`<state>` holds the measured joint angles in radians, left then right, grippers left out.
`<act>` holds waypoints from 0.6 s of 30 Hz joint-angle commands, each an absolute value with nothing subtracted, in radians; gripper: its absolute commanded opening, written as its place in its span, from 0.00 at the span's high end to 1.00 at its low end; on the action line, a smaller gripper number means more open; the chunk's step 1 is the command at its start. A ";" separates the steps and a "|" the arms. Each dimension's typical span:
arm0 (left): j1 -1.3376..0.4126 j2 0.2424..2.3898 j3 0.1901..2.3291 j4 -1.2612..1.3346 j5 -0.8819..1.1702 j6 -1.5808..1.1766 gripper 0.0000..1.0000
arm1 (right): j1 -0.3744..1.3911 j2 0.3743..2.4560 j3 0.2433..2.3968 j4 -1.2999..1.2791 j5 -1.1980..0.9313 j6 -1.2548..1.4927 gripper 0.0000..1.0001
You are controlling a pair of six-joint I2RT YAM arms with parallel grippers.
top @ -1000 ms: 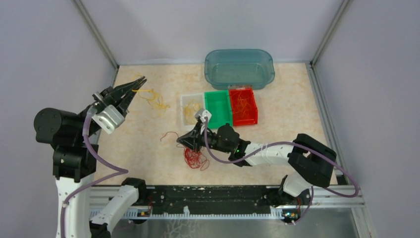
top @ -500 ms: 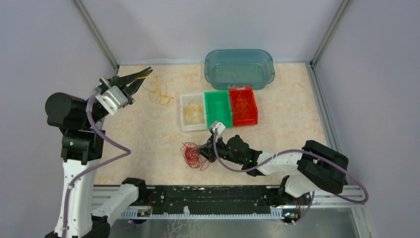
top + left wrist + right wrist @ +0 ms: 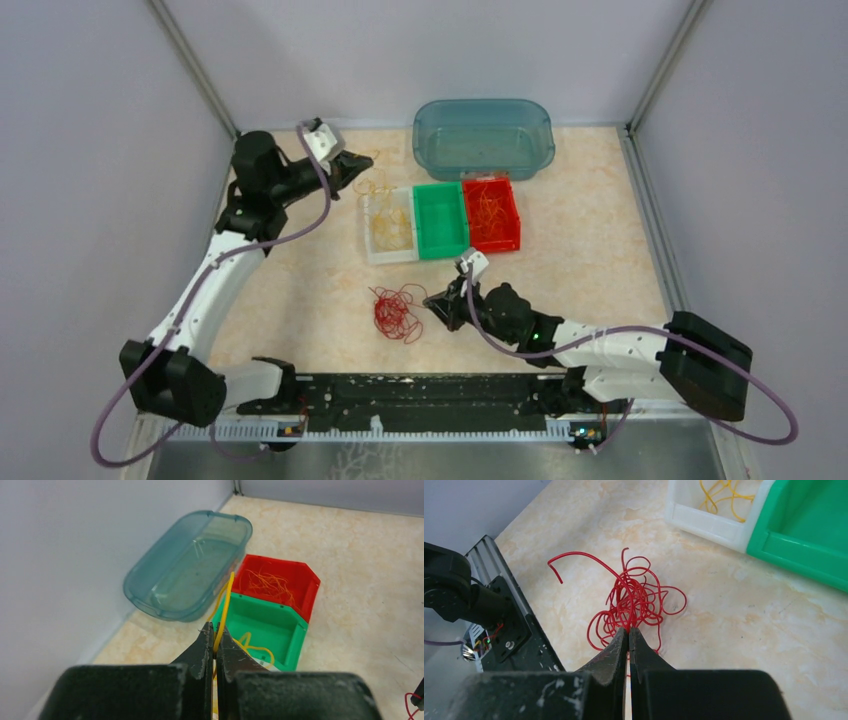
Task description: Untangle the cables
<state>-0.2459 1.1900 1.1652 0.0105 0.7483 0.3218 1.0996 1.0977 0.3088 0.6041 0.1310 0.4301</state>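
Two arms out | left jaws pinch a yellow wire (image 3: 225, 597) aloft toward the worktop (image 3: 300, 280) far edge, beside white bin (image 3: 392, 257) | right jaws closed on a strand of red clump (image 3: 634, 597), near edge, middle

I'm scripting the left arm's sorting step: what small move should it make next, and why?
Probably shift over the white bin and release: the left gripper is shut on a yellow cable, and that bin already holds yellow ones.
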 commanded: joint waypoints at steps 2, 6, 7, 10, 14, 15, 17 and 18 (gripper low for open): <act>-0.315 1.287 1.132 0.085 0.708 0.312 1.00 | 1.112 1.053 0.288 0.568 0.184 0.476 1.00; -0.335 1.358 1.078 0.159 0.676 0.340 1.00 | 1.112 1.026 0.293 0.540 0.205 0.485 1.00; -0.338 1.373 1.063 0.170 0.663 0.348 1.00 | 1.112 1.020 0.299 0.526 0.208 0.482 1.00; -0.354 1.429 1.067 0.103 0.611 0.406 1.00 | 1.112 1.007 0.319 0.490 0.217 0.480 1.00; -0.357 1.521 1.101 0.011 0.546 0.479 1.00 | 1.113 0.994 0.334 0.476 0.224 0.479 1.00; -0.357 1.546 1.097 0.008 0.538 0.499 1.00 | 1.112 0.991 0.337 0.475 0.229 0.482 1.00; -0.361 1.578 1.085 0.020 0.514 0.523 1.00 | 1.112 0.985 0.341 0.473 0.233 0.486 1.00; -0.367 1.595 1.079 0.024 0.493 0.541 1.00 | 1.112 0.985 0.343 0.473 0.236 0.489 1.00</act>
<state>-0.3519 1.5463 1.0706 0.0410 0.5709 0.4496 1.1034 1.0138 0.2901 0.4606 0.2092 0.4747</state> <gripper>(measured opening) 0.012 0.009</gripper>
